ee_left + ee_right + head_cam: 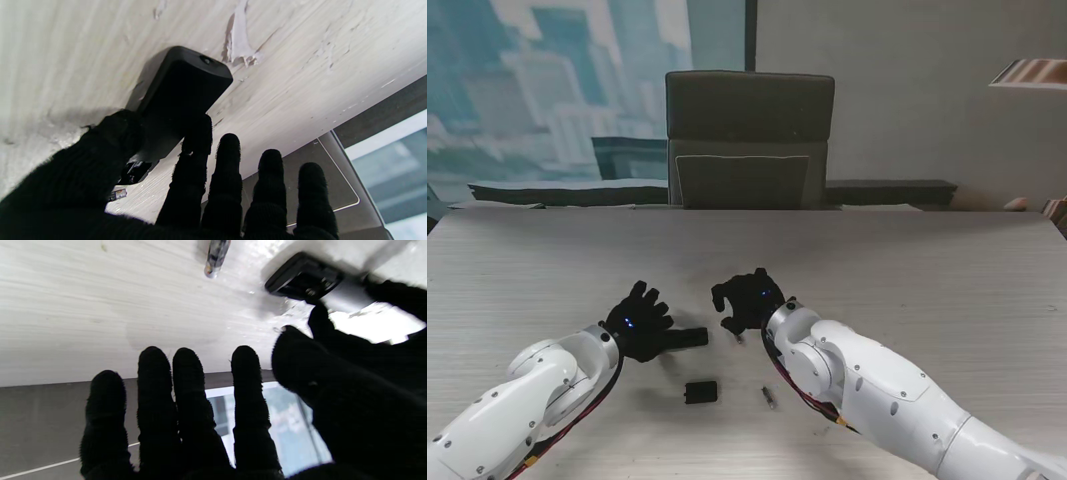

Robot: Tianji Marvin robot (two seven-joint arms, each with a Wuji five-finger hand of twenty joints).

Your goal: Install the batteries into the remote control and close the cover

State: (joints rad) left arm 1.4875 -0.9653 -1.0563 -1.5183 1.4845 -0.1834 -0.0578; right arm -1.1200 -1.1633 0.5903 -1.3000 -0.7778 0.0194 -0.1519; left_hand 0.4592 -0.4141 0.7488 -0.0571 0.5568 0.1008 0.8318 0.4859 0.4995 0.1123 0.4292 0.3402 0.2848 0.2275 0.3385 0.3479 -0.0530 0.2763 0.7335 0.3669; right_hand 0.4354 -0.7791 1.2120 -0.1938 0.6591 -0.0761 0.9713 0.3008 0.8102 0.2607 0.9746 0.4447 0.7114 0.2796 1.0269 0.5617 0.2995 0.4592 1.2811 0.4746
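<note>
Your left hand point(635, 318) pins the remote point(689, 338) flat on the table point(947, 280), thumb and index clamped on its near end. Remote's long axis runs left-right; free end sticks out rightward past the hand. Cover point(700, 392) lies nearer to me, apart. Battery point(768, 397) right of it. Your right hand point(747, 298) hovers, fingers spread, holding nothing.

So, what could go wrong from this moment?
1. The left robot hand holds the remote control only at one end, between thumb and one finger, so it may turn or slip.
2. One battery lies close to the right forearm, which might push it away.
3. The cover lies loose between the arms.
</note>
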